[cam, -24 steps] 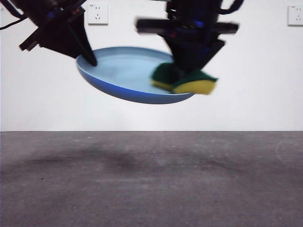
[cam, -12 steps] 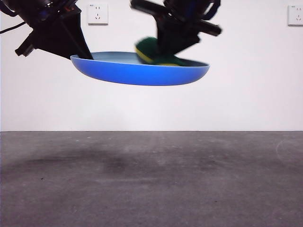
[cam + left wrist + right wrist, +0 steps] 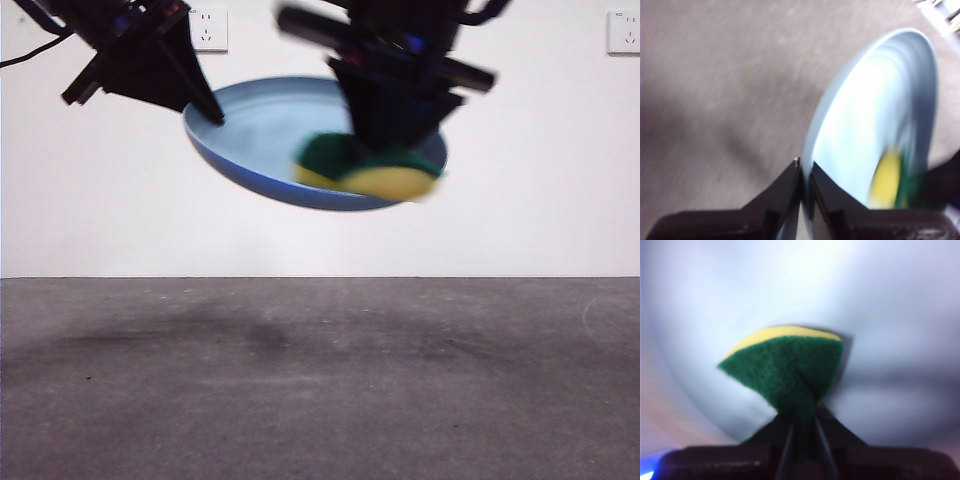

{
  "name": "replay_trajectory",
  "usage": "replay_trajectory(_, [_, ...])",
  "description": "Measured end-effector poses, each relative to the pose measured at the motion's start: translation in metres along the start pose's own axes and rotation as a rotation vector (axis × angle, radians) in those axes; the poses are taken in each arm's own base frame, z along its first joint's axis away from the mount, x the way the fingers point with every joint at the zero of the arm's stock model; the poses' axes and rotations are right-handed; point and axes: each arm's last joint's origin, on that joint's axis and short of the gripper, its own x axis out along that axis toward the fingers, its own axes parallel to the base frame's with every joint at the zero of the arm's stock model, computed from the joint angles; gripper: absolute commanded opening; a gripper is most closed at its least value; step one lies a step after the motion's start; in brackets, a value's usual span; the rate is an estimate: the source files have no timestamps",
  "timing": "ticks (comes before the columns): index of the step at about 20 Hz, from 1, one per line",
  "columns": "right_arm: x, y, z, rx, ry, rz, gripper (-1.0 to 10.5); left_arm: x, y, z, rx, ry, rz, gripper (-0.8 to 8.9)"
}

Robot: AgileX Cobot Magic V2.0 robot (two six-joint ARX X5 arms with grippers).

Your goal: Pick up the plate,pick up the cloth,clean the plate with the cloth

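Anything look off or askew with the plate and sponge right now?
Only the tilt: the plate hangs in the air, pinched at its rim by the left gripper, its inner face tipped toward the front camera. The right gripper presses the sponge inside. Nothing damaged.

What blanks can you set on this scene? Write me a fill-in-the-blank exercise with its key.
1. The left gripper is clamped on the ____ of the plate.
2. The right gripper pinches the sponge by its dark ____ scouring side.
3. The plate is held in the air above the table, tilted so that its ____ side faces the front camera.
4. The foam of the sponge is ____.

Missing words: rim; green; inner; yellow
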Motion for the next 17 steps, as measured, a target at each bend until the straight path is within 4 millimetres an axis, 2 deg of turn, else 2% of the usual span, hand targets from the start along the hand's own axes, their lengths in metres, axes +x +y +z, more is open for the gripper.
replay_trajectory(3, [0.0,-0.01,0.002,0.012,-0.032,-0.224,-0.1,0.0,0.002,-0.006,-0.02,0.062,0.02,-0.08])
replay_trajectory(5, [0.0,-0.016,0.006,0.038,-0.081,-0.297,-0.1,0.0,0.002,-0.011,-0.031,0.103,0.022,-0.08])
replay_trajectory(13, [-0.004,-0.017,0.03,0.048,-0.31,-0.241,-0.1,-0.001,0.002,-0.016,0.01,0.15,0.089,-0.08])
replay_trajectory(15, [-0.015,-0.02,0.035,0.052,-0.367,-0.223,-0.1,0.001,0.005,-0.017,0.047,0.159,0.17,-0.08])
replay_trajectory(17, [-0.046,-0.027,0.04,0.087,-0.473,-0.221,-0.1,0.008,0.011,-0.019,0.091,0.192,0.299,-0.08])
